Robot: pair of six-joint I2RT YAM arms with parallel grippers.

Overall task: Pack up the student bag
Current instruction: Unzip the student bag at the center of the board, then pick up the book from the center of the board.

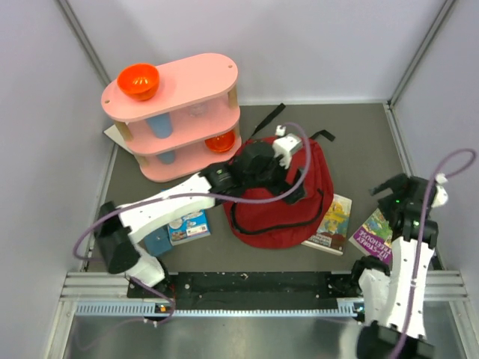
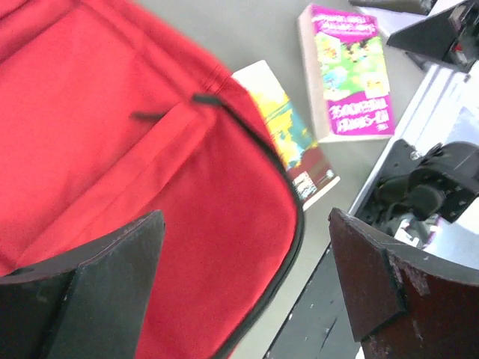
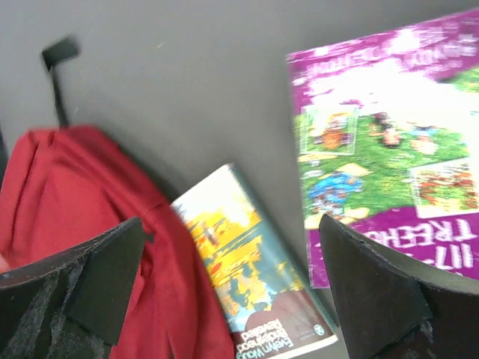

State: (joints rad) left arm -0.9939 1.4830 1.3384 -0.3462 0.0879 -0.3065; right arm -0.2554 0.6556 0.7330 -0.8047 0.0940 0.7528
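Top external: left pincer spread over student bag; right pincer spread, empty. Lower squarely onto yellow book, pinch free edge.

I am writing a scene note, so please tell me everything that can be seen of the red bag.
The bag is dark red fabric with black edge piping, a seam with a small black tab, and black straps pointing toward the back wall. It lies flat on the grey table. Its right edge meets a yellow book. The open left hand hangs over it, gripping nothing.
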